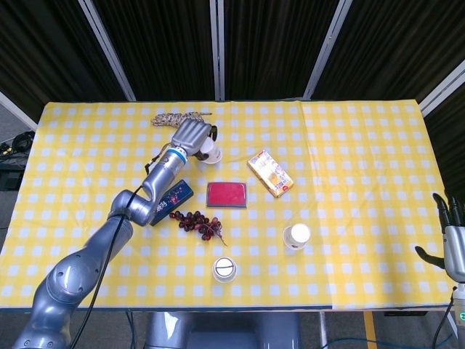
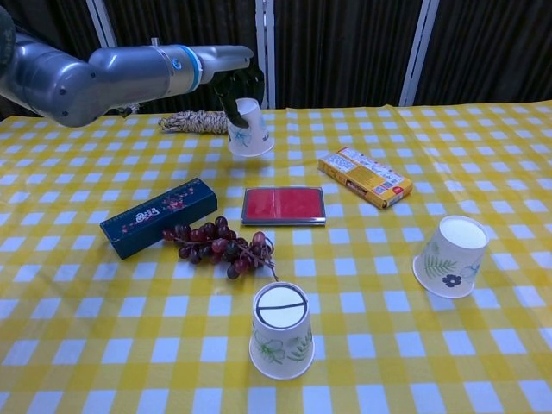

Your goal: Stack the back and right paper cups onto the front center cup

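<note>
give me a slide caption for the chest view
Left hand holds the back paper cup tilted above the table, front center cup waiting below.

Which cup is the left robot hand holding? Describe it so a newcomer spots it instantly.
Start at the coiled rope at the back of the yellow checked table. Just right of it, the left robot hand holds the back paper cup tilted, off the cloth. The other two cups, front center cup and right cup, stand untouched.

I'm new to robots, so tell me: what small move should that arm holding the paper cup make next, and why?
Probably carry it toward the front centre paper cup. The left hand already holds the back white paper cup lifted, tilted, off the yellow checked tablecloth, and the front cup stands unstacked.
</note>
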